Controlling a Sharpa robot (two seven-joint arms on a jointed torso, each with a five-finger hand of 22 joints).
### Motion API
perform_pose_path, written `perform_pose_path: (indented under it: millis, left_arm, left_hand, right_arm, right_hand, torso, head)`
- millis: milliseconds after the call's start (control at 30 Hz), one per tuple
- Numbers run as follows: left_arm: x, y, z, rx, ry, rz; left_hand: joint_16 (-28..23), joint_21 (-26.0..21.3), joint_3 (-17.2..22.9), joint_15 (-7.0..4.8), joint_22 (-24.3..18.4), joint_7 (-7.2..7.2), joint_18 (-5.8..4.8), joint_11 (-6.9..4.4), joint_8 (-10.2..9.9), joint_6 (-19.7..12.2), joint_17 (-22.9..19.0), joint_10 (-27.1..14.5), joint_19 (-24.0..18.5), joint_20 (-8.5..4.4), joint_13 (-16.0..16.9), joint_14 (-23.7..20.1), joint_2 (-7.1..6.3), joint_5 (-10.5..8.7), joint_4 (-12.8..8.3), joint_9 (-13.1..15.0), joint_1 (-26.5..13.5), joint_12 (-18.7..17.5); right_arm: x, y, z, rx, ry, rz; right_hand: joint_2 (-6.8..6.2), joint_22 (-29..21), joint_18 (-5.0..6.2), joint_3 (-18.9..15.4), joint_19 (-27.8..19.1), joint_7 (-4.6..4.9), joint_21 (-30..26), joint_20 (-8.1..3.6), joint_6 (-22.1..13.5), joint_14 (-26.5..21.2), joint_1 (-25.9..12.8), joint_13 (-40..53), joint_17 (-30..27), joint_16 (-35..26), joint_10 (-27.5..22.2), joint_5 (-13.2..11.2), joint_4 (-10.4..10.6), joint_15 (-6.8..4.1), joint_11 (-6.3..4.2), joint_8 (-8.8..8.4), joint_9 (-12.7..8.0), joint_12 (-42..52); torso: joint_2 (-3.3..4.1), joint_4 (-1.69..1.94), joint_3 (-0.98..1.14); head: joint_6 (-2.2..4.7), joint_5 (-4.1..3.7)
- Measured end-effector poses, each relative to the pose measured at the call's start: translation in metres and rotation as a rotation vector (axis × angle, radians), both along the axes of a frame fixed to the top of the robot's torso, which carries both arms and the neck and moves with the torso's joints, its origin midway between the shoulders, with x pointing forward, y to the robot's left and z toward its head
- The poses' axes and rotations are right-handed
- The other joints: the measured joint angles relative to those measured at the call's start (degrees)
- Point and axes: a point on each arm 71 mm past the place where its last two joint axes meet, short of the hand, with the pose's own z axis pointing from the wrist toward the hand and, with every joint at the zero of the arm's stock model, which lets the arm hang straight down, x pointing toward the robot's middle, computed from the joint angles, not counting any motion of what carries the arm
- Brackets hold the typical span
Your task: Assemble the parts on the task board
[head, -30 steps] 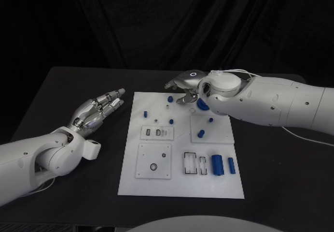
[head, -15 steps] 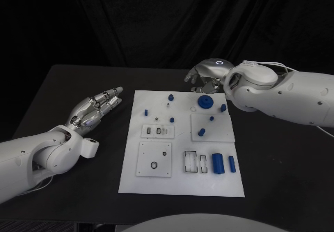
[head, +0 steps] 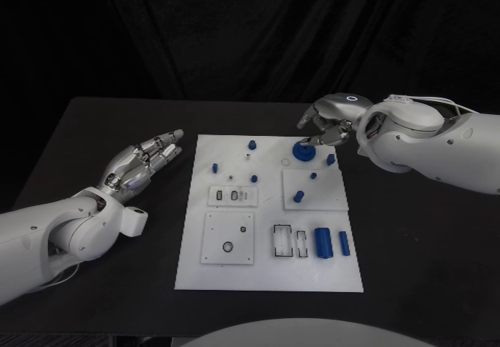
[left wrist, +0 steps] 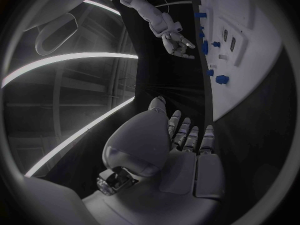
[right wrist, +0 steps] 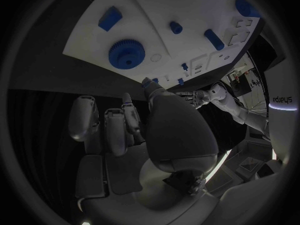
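Beside the task board (head: pixel 269 269), both hands hover with fingers apart, holding nothing.

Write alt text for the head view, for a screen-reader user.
A white rectangular task board lies mid-table, studded with small blue parts, including a round blue toothed gear near its far edge. The silver right hand hovers by that gear, holding nothing; the silver left hand hovers open beside the board.

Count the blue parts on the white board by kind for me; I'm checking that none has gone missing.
Blue gear: 1
Long blue cylinders: 2
Small blue pegs: 6
Total: 9
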Motion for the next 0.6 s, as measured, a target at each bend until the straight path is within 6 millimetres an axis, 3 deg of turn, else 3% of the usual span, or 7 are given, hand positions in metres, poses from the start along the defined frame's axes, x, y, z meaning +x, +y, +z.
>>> perform_pose_path:
  millis: [100, 200, 333, 367, 600]
  left_arm:
    - [0.000, 0.000, 0.000, -0.001, 0.000, -0.001]
    - [0.000, 0.000, 0.000, -0.001, 0.001, -0.003]
    - [0.001, 0.000, 0.000, -0.001, 0.001, -0.004]
    - [0.001, 0.000, 0.000, -0.002, 0.001, -0.005]
    - [0.001, -0.002, -0.001, -0.004, 0.002, -0.011]
  left_hand:
    - [0.0, 0.0, 0.1, 0.00, 0.0, 0.00, 0.00, -0.08, 0.0, 0.0, 0.0, -0.1, 0.0, 0.00, 0.0, 0.0, 0.00, 0.13, -0.1, 0.0, 0.0, 0.0]
    - [0.0, 0.0, 0.1, 0.00, 0.0, 0.00, 0.00, -0.08, 0.0, 0.0, 0.0, -0.1, 0.0, 0.00, 0.0, 0.0, 0.00, 0.13, -0.1, 0.0, 0.0, 0.0]
    - [0.0, 0.0, 0.1, 0.00, 0.0, 0.00, 0.00, -0.08, 0.0, 0.0, 0.0, -0.1, 0.0, 0.00, 0.0, 0.0, 0.00, 0.13, -0.1, 0.0, 0.0, 0.0]
    - [0.0, 0.0, 0.1, 0.00, 0.0, 0.00, 0.00, -0.08, 0.0, 0.0, 0.0, -0.1, 0.0, 0.00, 0.0, 0.0, 0.00, 0.13, -0.1, 0.0, 0.0, 0.0]
    - [0.0, 0.0, 0.1, 0.00, 0.0, 0.00, 0.00, -0.08, 0.0, 0.0, 0.0, -0.1, 0.0, 0.00, 0.0, 0.0, 0.00, 0.13, -0.1, 0.0, 0.0, 0.0]
  right_arm:
    - [-0.001, -0.003, -0.005, -0.005, 0.016, -0.016]
    - [-0.001, -0.005, -0.010, -0.012, 0.029, -0.030]
    - [-0.002, -0.006, -0.014, -0.028, 0.036, -0.042]
    - [-0.002, -0.006, -0.015, -0.032, 0.036, -0.044]
    - [-0.002, -0.005, -0.021, -0.055, 0.042, -0.051]
  right_hand:
    - [0.24, 0.0, -0.98, -0.9, 1.7, 0.37, 1.9, 0.21, 0.4, 0.0, -0.2, 0.9, 0.4, 2.3, 7.2, -0.2, 0.6, 0.00, 0.14, 0.00, 0.0, 2.8]
    - [0.23, 0.0, -0.98, -1.1, 2.9, 0.46, 3.5, 0.45, 0.5, 0.2, -0.2, 0.9, 0.4, 3.7, 12.0, -0.1, 0.5, 0.16, 0.31, 0.00, 0.1, 4.3]
    - [0.49, 0.0, -1.93, -1.0, 5.8, 0.46, 6.4, 0.34, 0.5, 0.2, 0.1, 0.9, 0.4, 3.8, 12.5, 3.8, -0.2, 0.16, 0.22, -0.41, 0.1, 5.3]
    - [0.54, 0.0, -2.85, -0.9, 6.9, 0.46, 7.5, 0.31, 0.5, 0.2, 0.1, 0.9, 0.4, 3.8, 12.5, 4.3, -0.4, 0.16, 0.22, -0.50, 0.0, 5.5]
    - [0.44, 0.0, -2.76, -0.8, 7.9, 0.46, 9.5, 0.36, 0.5, 0.2, 0.8, 0.9, 0.4, 3.8, 12.5, 4.5, -0.9, 0.16, 0.23, -0.72, -0.2, 5.5]
  torso:
    - [0.02, -0.03, 0.07]
    - [0.02, -0.02, 0.08]
    - [-0.01, 0.06, 0.05]
    - [-0.01, 0.08, 0.04]
    - [-0.02, 0.10, -0.12]
  head:
    - [-0.13, -0.01]
    - [-0.20, -0.01]
    - [-0.38, -0.06]
    - [-0.43, -0.08]
    - [-0.49, -0.05]
